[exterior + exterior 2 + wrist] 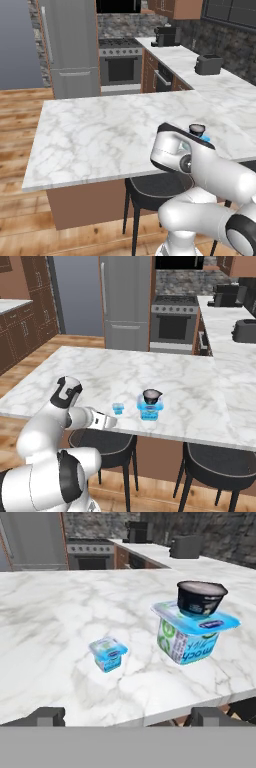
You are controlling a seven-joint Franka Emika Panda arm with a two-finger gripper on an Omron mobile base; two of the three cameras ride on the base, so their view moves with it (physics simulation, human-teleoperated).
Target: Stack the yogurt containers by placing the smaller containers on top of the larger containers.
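Note:
The dark round cup (pixel 200 597) with its pale top sits on the bigger light-blue tub (pixel 192 633), which stands near the island's front edge. In the right base view the dark round cup (pixel 151 395) rests on the bigger tub (pixel 150 409), and the tiny light-blue cup (pixel 118 408) stands alone to its left. The tiny light-blue cup (pixel 108 653) lies just ahead of my gripper (pixel 128 716), whose fingertips (pixel 47 716) are spread wide with nothing between them. In the left base view the dark round cup (pixel 196 128) peeks over my arm.
The marble island counter (pixel 90 135) stretches ahead, with black stools (pixel 220 468) tucked under its front edge. A toaster (pixel 208 64) and coffee machine (pixel 165 36) stand on the far counter by the stove (pixel 120 62) and fridge (pixel 70 45).

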